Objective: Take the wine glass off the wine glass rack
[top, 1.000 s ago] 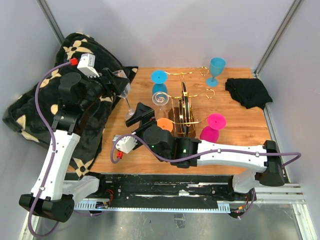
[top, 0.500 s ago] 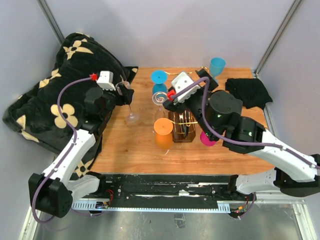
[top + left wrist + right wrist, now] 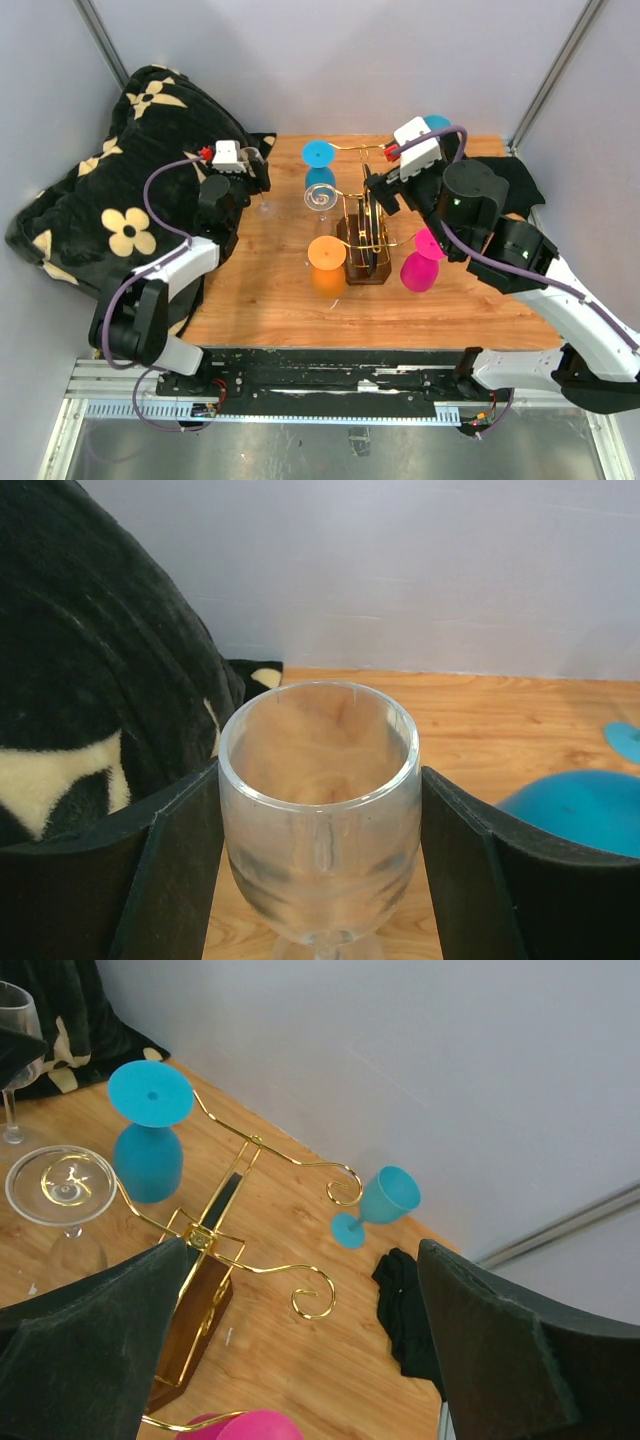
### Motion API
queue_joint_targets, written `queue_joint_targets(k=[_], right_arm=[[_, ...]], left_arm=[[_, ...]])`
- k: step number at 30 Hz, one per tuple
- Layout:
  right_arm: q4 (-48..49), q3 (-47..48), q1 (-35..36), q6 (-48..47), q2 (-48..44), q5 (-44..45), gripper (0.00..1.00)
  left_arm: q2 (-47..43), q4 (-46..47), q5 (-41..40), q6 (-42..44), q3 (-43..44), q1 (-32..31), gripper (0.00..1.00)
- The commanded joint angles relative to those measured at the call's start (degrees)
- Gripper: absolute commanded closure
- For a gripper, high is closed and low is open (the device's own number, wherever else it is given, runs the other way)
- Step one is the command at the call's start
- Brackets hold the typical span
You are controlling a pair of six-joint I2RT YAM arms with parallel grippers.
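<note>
Over the rack: right tool hangs spread wide and empty above the wine glass rack, the nearer arm to it; hung glasses sit below it, feet up, stems vertical in the wire arms: pink glass on its near side, inverted clear glass and blue glass to its left. Farther left, left tool pinches the bowl of an upright clear wine glass, off the rack, foot still above the desk; judged next: lower and release it.

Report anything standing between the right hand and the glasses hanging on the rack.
Nothing visible does. The open right hand hovers over the wine glass rack, with the hanging blue glass and clear glass in unobstructed view.
</note>
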Motion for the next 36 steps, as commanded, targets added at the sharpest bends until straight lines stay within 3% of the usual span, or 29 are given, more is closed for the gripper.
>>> queue_joint_targets(k=[1,9,25,31,36], right_arm=[[-1.4,-1.2,-3.3,4.3,-2.4,-3.2,0.02],[-5.7,1.4,-8.3,8.1,0.8,-9.5,0.00],[-5.8,-1.8,-14.9,10.9,0.8,-17.7,0.01],[-6.7,-1.9,-16.9,11.3,1.8,-19.3,0.02],[-6.7,-2.1,-18.1,12.8,2.5,-21.2,0.02]], left_arm=[[4.4,16.3,-3.7,4.7,-0.7,-1.0,0.35],[13.4,30.4,-8.0,11.4,-2.8,-2.7,0.34],[27.7,42.7,-12.0,12.2,0.7,-3.5,0.33],[30.0,44.1,-13.4,12.5,1.0,-3.8,0.21],[30.2,45.3,-15.4,14.0,0.5,-4.3,0.01]])
